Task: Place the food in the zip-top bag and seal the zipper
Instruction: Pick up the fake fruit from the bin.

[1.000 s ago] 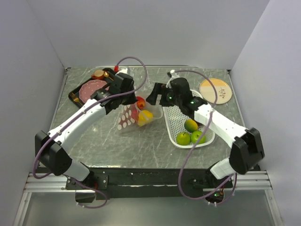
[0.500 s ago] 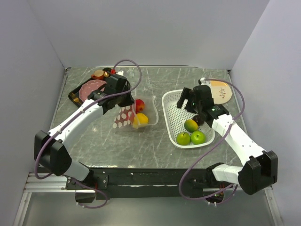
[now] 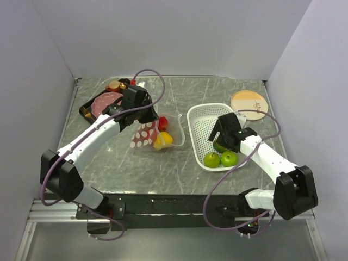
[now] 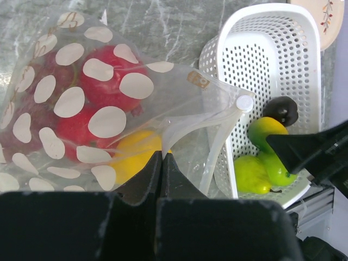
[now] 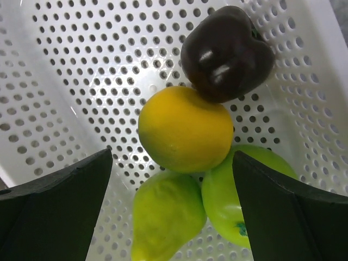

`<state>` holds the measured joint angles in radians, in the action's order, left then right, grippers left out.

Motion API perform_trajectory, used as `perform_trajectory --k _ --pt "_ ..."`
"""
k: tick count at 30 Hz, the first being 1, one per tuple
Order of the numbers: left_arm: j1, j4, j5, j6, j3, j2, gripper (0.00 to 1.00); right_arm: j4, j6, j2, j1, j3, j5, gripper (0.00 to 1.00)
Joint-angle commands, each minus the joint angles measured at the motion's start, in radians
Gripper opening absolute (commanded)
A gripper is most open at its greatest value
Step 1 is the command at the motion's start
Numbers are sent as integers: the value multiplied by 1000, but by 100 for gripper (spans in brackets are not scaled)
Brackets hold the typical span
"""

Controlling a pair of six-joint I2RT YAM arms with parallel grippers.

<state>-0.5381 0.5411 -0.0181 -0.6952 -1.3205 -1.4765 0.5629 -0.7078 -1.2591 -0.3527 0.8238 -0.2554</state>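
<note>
The left fingers (image 4: 161, 163) are pressed tight together, pinching the edge of the zip-top bag (image 4: 81, 98) at its mouth. The left arm stretches far forward over the worktop (image 3: 163, 171), with its wrist bent down over the bag. The right fingers (image 3: 221, 139) are spread wide and hold nothing. That arm is folded in, its wrist tipped down into the white perforated basket (image 3: 202, 115), and the fingers hover with one on either side of a yellow-orange citrus (image 5: 185, 128).

The bag lies on the worktop just left of the basket, its mouth turned toward it. The zipper (image 4: 220, 144) is unsealed, its white strip bent open. Through the dotted plastic a red apple (image 4: 109, 76), a yellow citrus (image 4: 130, 157) and some reddish grapes (image 4: 32, 117) can be seen.

In the basket, a dark plum (image 5: 225, 51) touches the yellow-orange citrus on its far side. A green pear and a green apple crowd against its near side.
</note>
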Motion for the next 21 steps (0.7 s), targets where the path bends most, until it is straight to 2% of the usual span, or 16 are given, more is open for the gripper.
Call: perform_trajectory --k 1,8,11,14,17,19,20,21 --pt "0 -39 -31 10 -22 2 1 -41 -48 -74 3 -8 -36 99" --pt "-2 -27 -17 19 -29 7 1 -133 -38 -155 3 14 -48 98" --pt "-2 -35 -28 14 -26 1 1 -153 -27 -189 6 31 -61 92" --pt "-2 -29 -28 5 -42 -11 1 -159 -16 -227 8 49 -33 70" --pt "-2 -39 -36 5 -36 -4 1 -190 -10 -209 6 32 -1 61" --pt "-2 -35 -25 13 -37 -2 1 -196 -4 -191 6 26 13 66" --pt "-2 -29 -22 13 -37 -2 1 -193 2 -184 8 25 21 79" --pt "-2 -24 -20 14 -36 -2 1 -198 10 -172 4 20 28 81"
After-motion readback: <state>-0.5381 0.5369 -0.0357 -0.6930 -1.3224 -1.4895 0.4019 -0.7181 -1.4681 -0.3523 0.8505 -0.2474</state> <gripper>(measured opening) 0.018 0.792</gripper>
